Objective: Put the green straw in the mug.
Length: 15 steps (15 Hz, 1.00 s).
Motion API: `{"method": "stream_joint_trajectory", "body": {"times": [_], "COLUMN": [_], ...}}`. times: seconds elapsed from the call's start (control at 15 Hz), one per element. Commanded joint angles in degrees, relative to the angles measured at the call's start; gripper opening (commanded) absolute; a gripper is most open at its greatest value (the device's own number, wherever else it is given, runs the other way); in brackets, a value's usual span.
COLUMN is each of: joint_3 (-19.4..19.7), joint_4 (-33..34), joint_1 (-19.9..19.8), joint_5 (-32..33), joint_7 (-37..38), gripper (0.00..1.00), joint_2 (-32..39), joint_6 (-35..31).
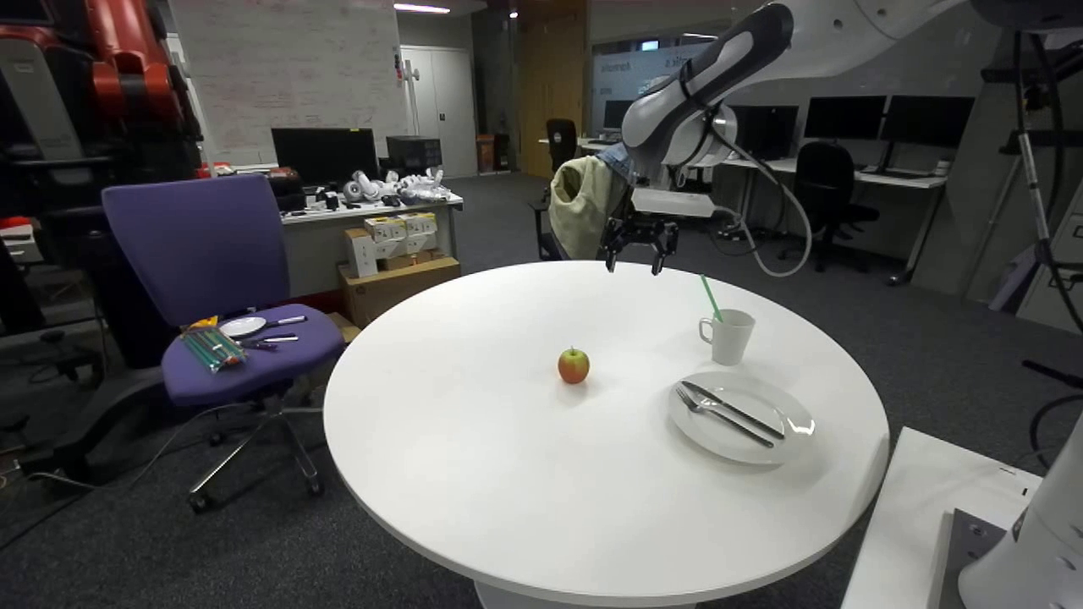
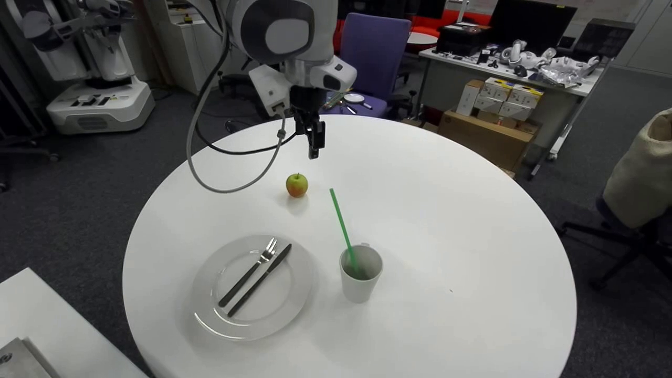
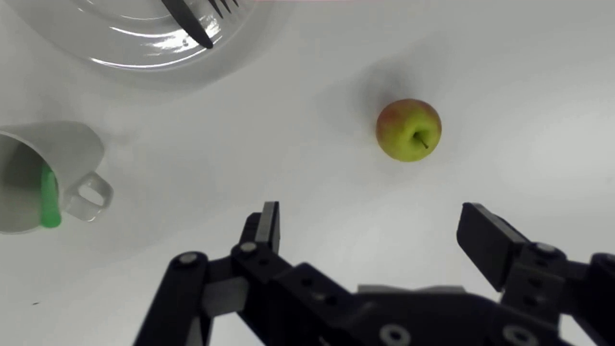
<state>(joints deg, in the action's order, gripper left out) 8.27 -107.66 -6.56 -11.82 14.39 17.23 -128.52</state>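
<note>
Round white bench (image 2: 462,210) spans an exterior view. Toward its near left edge 1 plate (image 2: 294,294) carries 1 fork (image 2: 247,276) and 1 knife (image 2: 260,281); just beside, the mug (image 2: 358,290) holds the leaning green straw (image 2: 343,226). Beyond sits 1 apple (image 2: 297,186), then, raised, the pincer (image 3: 371,207), jaws spread. Past the far edge, 1 purple chair (image 2: 375,52) escapes the wrist view.

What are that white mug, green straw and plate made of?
The mug: perhaps ceramic, plain and smooth with little shine; plastic is possible.
The green straw: likely smooth plastic, thin and evenly coloured, though coated paper is possible.
The plate: probably glazed ceramic, glossy, judging by its bright highlights.
</note>
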Motion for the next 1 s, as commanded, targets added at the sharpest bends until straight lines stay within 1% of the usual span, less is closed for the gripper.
{"method": "stream_joint_trajectory", "body": {"times": [0.0, 0.07, 0.13, 0.2, 0.4, 0.47, 0.53, 0.93], "joint_3": [-2.82, -2.66, -1.53, -0.03, 1.44, 0.08, 0.15, 0.14], "joint_4": [-2.87, -2.04, -0.9, -1.71, -3.27, -1.25, -1.24, -1.24], "joint_1": [-3.49, -3.61, -2.58, -0.68, 1.16, -0.49, -0.21, -0.21], "joint_5": [-7.65, -7.63, -4.26, 0.28, 7.21, 3.84, 4.38, 4.31], "joint_7": [-11.99, -12.74, -8.75, -1.81, 9.12, 3.59, 4.6, 4.52], "gripper": [1.0, 1.0, 1.0, 1.0, 1.0, 1.0, 1.0, 1.0], "joint_2": [-2.78, -2.27, -1.53, -1.68, -2.56, -0.14, -0.03, 0.4], "joint_6": [5.94, 10.22, 15.49, 15.03, 12.97, 13.16, 13.16, 13.15]}}
